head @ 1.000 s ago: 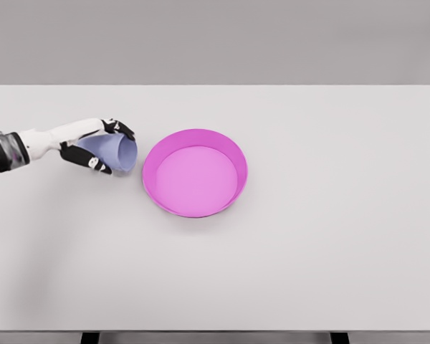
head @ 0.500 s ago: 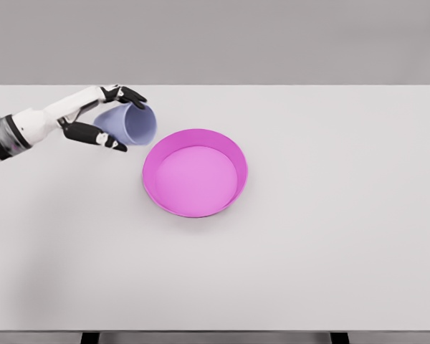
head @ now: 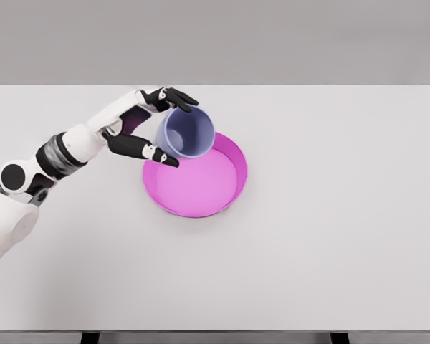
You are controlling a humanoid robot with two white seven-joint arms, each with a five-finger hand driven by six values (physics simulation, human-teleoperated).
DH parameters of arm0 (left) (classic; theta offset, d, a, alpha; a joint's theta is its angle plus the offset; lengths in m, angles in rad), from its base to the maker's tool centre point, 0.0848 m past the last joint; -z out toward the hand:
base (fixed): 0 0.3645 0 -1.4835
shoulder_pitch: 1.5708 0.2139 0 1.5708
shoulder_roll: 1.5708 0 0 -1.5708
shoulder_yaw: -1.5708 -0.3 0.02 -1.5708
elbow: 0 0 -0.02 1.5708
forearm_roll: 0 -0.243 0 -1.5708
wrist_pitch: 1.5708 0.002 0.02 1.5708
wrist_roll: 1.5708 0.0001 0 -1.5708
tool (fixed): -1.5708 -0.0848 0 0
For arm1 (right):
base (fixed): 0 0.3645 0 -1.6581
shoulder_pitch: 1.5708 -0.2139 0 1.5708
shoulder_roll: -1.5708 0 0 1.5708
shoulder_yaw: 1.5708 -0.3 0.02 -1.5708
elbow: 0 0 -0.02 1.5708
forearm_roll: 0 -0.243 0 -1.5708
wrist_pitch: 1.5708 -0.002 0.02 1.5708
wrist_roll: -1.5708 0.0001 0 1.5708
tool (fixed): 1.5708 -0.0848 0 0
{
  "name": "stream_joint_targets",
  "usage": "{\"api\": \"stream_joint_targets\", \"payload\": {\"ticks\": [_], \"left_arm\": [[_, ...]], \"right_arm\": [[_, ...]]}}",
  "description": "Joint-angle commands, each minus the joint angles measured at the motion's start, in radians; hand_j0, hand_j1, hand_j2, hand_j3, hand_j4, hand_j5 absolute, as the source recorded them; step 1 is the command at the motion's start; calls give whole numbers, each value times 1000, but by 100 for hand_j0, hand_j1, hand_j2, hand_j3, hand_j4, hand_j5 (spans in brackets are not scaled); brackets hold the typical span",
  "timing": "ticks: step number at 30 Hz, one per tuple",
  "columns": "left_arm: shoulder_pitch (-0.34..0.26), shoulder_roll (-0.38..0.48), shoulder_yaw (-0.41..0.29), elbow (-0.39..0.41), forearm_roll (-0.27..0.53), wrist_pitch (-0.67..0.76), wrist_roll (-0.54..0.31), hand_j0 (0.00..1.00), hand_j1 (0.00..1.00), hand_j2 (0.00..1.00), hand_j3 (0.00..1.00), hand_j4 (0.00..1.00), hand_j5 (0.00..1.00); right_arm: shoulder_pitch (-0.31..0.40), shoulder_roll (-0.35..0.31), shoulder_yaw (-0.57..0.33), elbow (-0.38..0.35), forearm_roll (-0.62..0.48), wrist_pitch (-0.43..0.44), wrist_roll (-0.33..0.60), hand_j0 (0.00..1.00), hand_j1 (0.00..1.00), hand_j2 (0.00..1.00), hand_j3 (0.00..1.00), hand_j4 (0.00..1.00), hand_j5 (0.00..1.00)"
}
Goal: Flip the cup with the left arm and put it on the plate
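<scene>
Left arm [head: 57,154]: glossy white shell segments, rounded in section, tapering toward the wrist. Grey ribbed band around the forearm. Black circular joint cap with a white rim at the elbow. Bulky white upper segment at the frame's lower left. Left hand [head: 140,125]: white back, black fingers [head: 173,95] with small white patches near the tips.

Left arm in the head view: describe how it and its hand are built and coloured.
The left arm has glossy white shell segments, with a dark grey ribbed band at the forearm and a round black joint cap lower down. The left hand has a white back and black fingers with small white patches near the tips. No cables or markings show.
</scene>
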Motion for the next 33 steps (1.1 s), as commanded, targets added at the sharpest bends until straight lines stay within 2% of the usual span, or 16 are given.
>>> {"api": "stream_joint_targets", "payload": {"ticks": [1, 5, 8, 11, 15, 23, 33], "left_arm": [[3, -45, 0, -19, 82, 5, 1, 63, 63, 63, 63, 63, 63], [28, -59, -2, -16, 163, 34, 1, 64, 64, 64, 64, 64, 64], [41, -76, -49, -16, 227, 74, 1, 65, 65, 65, 65, 65, 65], [51, -77, -57, -18, 287, 116, 1, 65, 65, 65, 65, 65, 65], [58, -71, -48, 2, 289, 128, 1, 67, 67, 67, 67, 67, 67], [51, -86, -57, 137, 277, 128, 1, 68, 68, 68, 68, 68, 68], [54, -129, -71, 137, 284, 145, 1, 68, 68, 68, 68, 68, 68]], "right_arm": [[0, 0, 0, 0, 0, 0, 0, 100, 100, 100, 100, 100, 100], [0, 0, 0, 0, 0, 0, 0, 100, 100, 100, 100, 100, 100], [0, 0, 0, 0, 0, 0, 0, 100, 100, 100, 100, 100, 100], [0, 0, 0, 0, 0, 0, 0, 100, 100, 100, 100, 100, 100], [0, 0, 0, 0, 0, 0, 0, 100, 100, 100, 100, 100, 100], [0, 0, 0, 0, 0, 0, 0, 100, 100, 100, 100, 100, 100], [0, 0, 0, 0, 0, 0, 0, 100, 100, 100, 100, 100, 100]]}}
